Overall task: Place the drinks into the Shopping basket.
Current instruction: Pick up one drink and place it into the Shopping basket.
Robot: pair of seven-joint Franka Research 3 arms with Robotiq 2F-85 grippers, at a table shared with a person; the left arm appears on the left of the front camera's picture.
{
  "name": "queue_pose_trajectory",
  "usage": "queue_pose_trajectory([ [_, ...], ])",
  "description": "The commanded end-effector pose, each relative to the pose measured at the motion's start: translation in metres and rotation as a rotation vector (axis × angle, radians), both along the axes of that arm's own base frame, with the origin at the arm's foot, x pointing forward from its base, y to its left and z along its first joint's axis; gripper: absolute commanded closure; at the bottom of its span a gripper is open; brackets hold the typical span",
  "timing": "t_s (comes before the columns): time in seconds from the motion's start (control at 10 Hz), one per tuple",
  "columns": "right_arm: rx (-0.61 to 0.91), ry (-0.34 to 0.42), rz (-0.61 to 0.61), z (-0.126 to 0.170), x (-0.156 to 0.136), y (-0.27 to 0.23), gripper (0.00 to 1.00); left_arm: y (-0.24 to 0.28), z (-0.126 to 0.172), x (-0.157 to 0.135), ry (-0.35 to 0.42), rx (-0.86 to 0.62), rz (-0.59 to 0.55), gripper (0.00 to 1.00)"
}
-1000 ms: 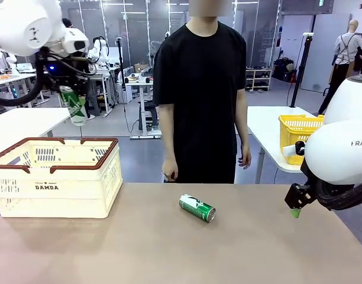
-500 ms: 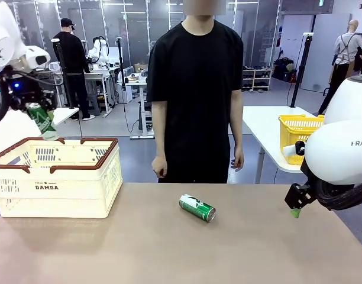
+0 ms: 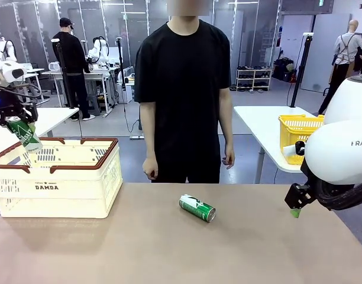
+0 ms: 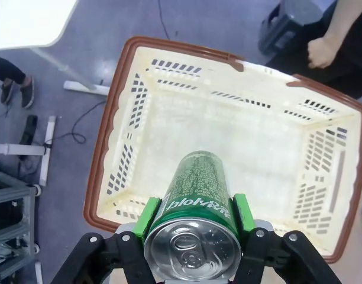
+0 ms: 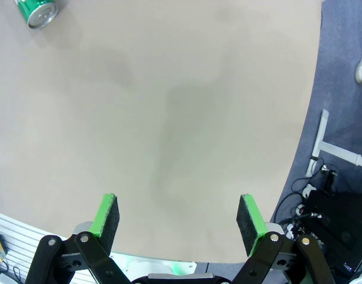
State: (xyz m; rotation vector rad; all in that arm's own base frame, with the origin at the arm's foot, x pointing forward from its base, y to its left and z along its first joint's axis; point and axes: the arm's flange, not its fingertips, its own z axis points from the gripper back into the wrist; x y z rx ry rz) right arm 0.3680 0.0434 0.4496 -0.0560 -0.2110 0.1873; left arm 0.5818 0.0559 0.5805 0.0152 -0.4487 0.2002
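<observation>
Since the earlier frames, the green can [image 3: 25, 135] has been carried leftward and downward from high behind the Shopping basket [image 3: 57, 189] to its left end, and the person [image 3: 181, 89] has been shifted a little to the left. The can is clamped between the green pads of the left gripper [image 3: 16, 124]. It is held tilted, with its lower end level with the reddish-brown rim.

From the left wrist view, the can [image 4: 196, 195] is seen gripped across its body by the left gripper [image 4: 196, 216], top end toward the camera. It hangs above the near edge of the basket [image 4: 110, 118], on whose floor no can is seen.

A second green can [image 3: 197, 208] is left lying on its side near the middle of the table [image 3: 169, 254], well apart from the basket. It also appears at the top corner of the right wrist view [image 5: 36, 12].

The right gripper [image 3: 295, 208] is held low at the table's right edge with its jaws spread wide and nothing between them [image 5: 178, 216].

The step in hand is judged to be the delivery of the first can. For the next move, the can would need to be brought further over the basket's interior, lowered past the rim without being knocked against it, and only then let go. The lying can would remain to be fetched.
</observation>
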Motion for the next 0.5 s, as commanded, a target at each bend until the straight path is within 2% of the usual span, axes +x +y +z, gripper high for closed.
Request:
queue_pose_trajectory([
  [0.0, -0.003, -0.001, 0.005, 0.0011, -0.0003, -0.0006, 0.0, -0.0063, 0.005, -0.0001, 0.005, 0.021, 0.014, 0.41],
  [0.4, -0.003, -0.001, 0.005, 0.0011, -0.0003, -0.0006, 0.0, -0.0039, -0.0009, 0.0002, 0.006, 0.007, -0.005, 0.41],
])
